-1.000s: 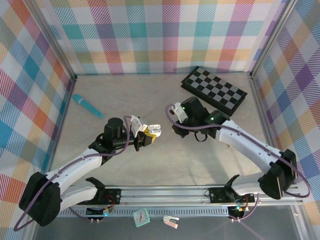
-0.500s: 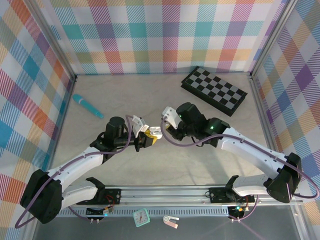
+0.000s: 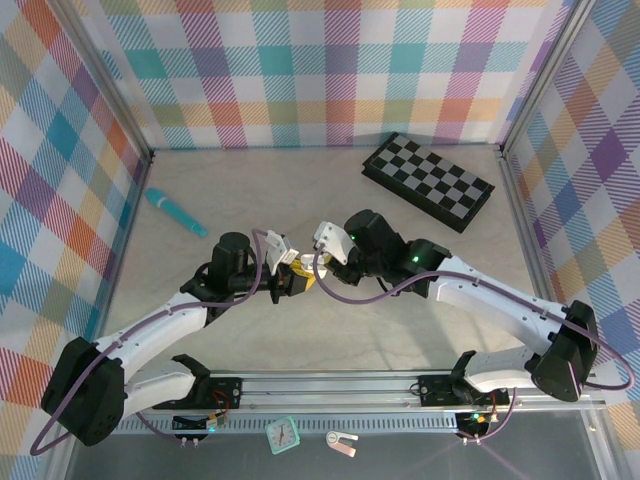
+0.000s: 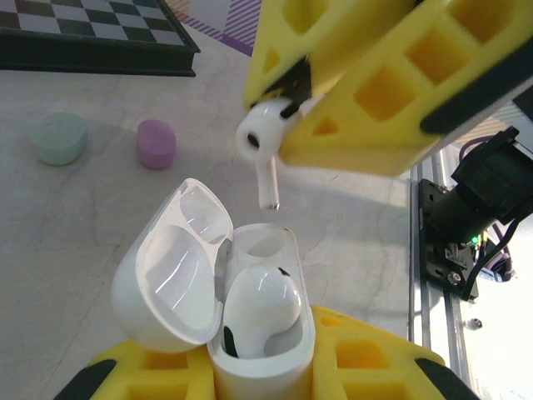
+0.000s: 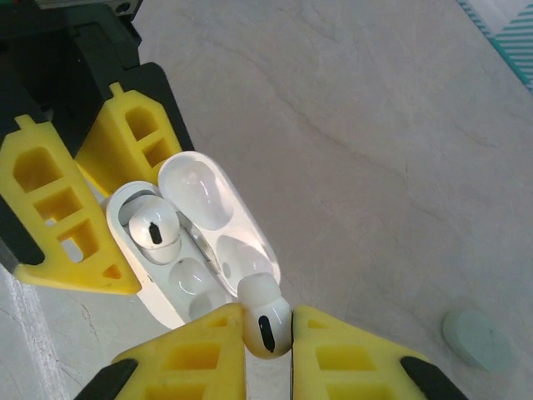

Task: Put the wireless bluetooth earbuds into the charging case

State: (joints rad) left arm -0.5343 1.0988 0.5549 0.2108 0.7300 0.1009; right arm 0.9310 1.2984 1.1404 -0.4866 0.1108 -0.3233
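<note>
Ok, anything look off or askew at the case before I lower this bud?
Nothing stands out. The left hand holds the white case, lid open, with the first earbud seated. The right hand pinches the second earbud, stem down, above the empty socket.

In the left wrist view the charging case (image 4: 175, 275) sinks its base out of sight between the yellow fingers of the left end effector (image 4: 254, 375), themselves cut off at 6 o'clock. The right end effector (image 4: 279, 112) runs off at 12 o'clock, covering part of the white earbud (image 4: 256, 137). The chessboard (image 4: 92, 37) is clipped at 11 o'clock. From overhead, case and earbud are too small to make out.
</note>
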